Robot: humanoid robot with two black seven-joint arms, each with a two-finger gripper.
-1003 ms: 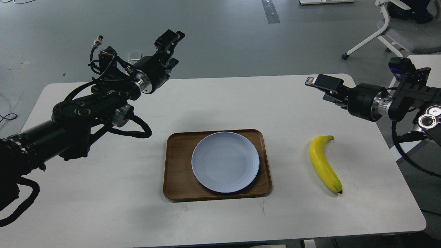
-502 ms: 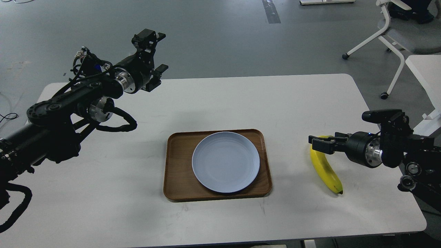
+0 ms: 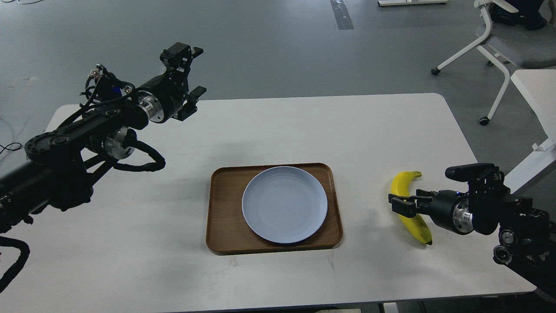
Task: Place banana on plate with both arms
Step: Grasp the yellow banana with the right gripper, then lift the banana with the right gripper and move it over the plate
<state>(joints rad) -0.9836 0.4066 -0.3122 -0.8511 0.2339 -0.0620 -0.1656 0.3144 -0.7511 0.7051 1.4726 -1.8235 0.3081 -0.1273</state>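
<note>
The yellow banana [image 3: 403,184] lies on the white table, to the right of the tray. The pale blue-grey plate [image 3: 284,204] sits on a brown wooden tray [image 3: 222,217] at the table's middle. My right gripper [image 3: 402,206] comes in low from the right and sits at the banana's middle, covering part of it. Its fingers are dark, and I cannot tell whether they grip the fruit. My left gripper [image 3: 190,73] is open and empty, raised over the table's far left edge, well away from the plate.
The white table [image 3: 278,126] reaches to its front edge near the bottom of the view. A white office chair [image 3: 499,39] stands on the grey floor at the back right. Another white tabletop [image 3: 536,89] is at the far right.
My right gripper dropped from high at the right down to the banana, then slid along it toward its middle. My left arm drew back to the left. The banana has not moved.
</note>
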